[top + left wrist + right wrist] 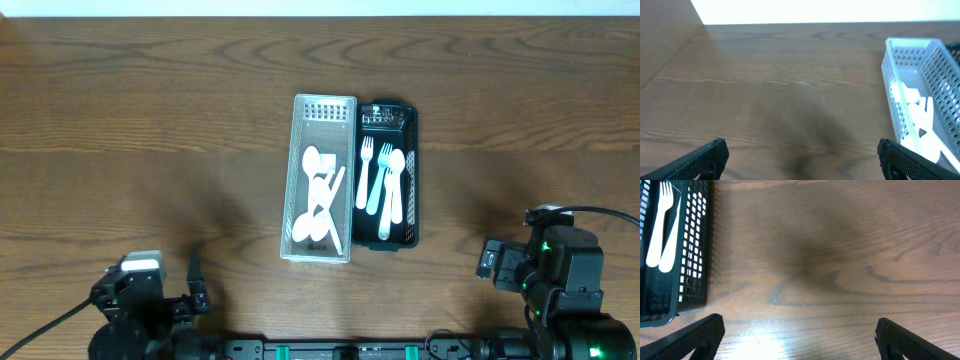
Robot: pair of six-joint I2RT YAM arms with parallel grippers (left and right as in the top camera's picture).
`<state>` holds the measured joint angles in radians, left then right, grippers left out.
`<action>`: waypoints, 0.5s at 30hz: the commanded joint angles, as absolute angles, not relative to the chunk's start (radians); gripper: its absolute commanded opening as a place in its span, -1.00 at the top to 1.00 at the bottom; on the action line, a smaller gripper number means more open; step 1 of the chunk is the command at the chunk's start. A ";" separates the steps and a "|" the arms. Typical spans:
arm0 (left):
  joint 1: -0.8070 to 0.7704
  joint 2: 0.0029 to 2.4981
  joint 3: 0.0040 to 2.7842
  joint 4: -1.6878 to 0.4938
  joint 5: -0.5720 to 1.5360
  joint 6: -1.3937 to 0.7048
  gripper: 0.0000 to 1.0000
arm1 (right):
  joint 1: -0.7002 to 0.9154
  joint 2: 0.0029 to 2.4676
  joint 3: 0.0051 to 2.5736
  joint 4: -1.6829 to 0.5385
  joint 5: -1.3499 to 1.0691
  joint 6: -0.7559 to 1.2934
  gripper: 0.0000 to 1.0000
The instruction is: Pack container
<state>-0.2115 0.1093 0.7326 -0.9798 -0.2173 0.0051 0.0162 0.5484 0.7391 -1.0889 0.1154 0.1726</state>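
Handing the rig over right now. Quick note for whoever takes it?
Left gripper: open, empty, moving well above the table, to the left of the white basket.
Right gripper: open, empty, parked well above the table, to the right of the black basket.
White basket: white spoons piled loosely.
Black basket, right beside it: white forks and a spoon.
Done: all cutlery in view lies in a basket.
Left: no loose pieces seen outside the baskets. Probably just confirm that packing is complete.
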 commanded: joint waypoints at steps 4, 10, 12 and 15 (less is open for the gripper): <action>-0.216 0.121 0.663 -0.932 -0.233 0.045 -0.96 | 0.024 0.542 0.736 -1.093 0.115 0.186 -0.99; -0.216 0.121 0.630 -0.921 -0.233 0.045 -0.96 | 0.024 0.542 0.736 -1.093 0.115 0.186 -0.99; -0.216 0.121 0.622 -0.921 -0.233 0.045 -0.96 | 0.024 0.542 0.736 -1.093 0.115 0.186 -0.98; -0.216 0.121 0.604 -0.912 -0.232 0.045 -0.96 | 0.024 0.542 0.736 -1.092 0.115 0.186 -0.99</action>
<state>-0.2115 0.1162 0.6186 -0.9207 -0.2173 0.0284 0.0162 0.5484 0.7391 -1.0897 0.1154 0.1749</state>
